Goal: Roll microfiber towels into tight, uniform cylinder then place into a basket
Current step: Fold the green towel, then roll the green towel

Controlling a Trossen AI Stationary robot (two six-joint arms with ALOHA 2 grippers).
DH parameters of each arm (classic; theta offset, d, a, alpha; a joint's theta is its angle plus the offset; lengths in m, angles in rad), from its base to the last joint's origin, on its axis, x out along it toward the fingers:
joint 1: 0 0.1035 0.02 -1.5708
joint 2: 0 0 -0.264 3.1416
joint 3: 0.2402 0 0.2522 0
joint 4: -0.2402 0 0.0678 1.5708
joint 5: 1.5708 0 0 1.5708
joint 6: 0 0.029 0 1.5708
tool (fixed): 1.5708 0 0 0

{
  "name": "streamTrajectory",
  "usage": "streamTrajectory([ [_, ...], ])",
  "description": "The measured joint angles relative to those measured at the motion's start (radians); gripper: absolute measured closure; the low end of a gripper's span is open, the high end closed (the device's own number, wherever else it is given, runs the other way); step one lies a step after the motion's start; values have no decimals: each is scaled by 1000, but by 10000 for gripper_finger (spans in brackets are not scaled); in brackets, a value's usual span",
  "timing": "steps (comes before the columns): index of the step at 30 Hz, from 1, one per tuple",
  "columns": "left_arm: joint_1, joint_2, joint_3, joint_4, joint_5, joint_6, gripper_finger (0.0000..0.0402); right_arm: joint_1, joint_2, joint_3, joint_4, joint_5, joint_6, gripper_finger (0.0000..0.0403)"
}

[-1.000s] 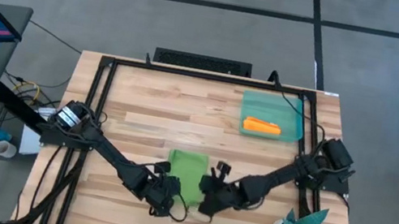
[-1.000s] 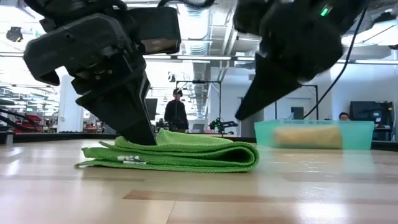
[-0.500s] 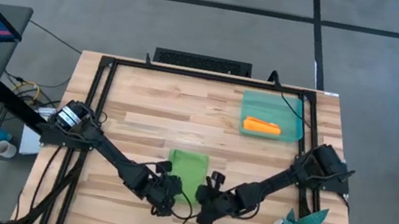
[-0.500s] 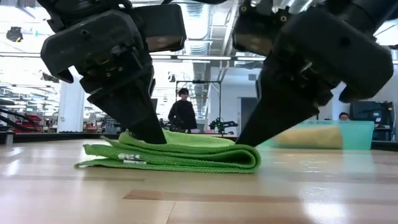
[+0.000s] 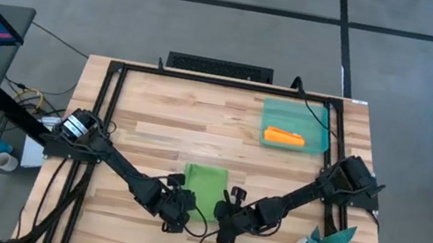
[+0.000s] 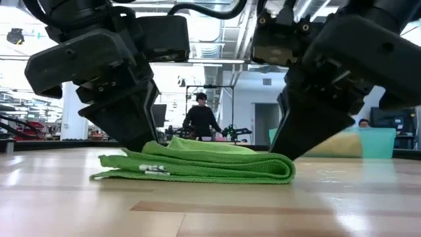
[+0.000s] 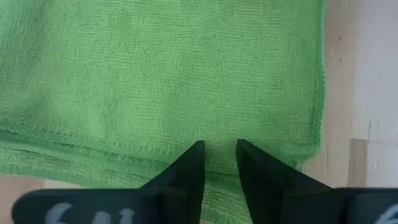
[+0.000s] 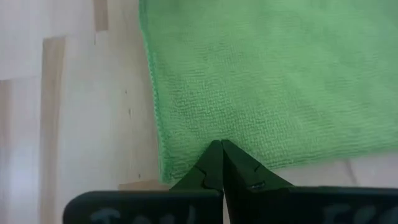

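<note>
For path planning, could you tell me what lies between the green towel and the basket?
Only bare table lies between the green towel and the basket, seen in the high view.

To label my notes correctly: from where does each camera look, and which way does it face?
High: above, looking down; both arms, green towel, basket.
Low: table height, facing the room; both grippers over the towel.
Left wrist: on the left arm; left gripper slightly parted at the towel's edge.
Right wrist: on the right arm; right gripper shut at the towel's edge.
All four share the green towel.
</note>
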Motion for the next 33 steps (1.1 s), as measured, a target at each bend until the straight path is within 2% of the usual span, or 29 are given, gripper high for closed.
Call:
streamTrajectory([
  [8, 1, -19, 0, -47, 38, 36, 292, 4, -68, -1, -63, 29, -43, 384],
  [14, -22, -120, 0, -181, -56, 18, 292, 51, -162, -1, -182, 129, -34, 379],
  [20, -117, -179, 1, -207, -104, 36, 292, 154, -233, 0, -169, 248, -49, 381],
  [27, -208, -176, 1, -190, -204, -5, 292, 229, -179, 1, -62, 282, -48, 374],
  [33, -215, -175, 1, -151, -173, 42, 288, 222, -95, 0, 33, 278, -53, 358],
])
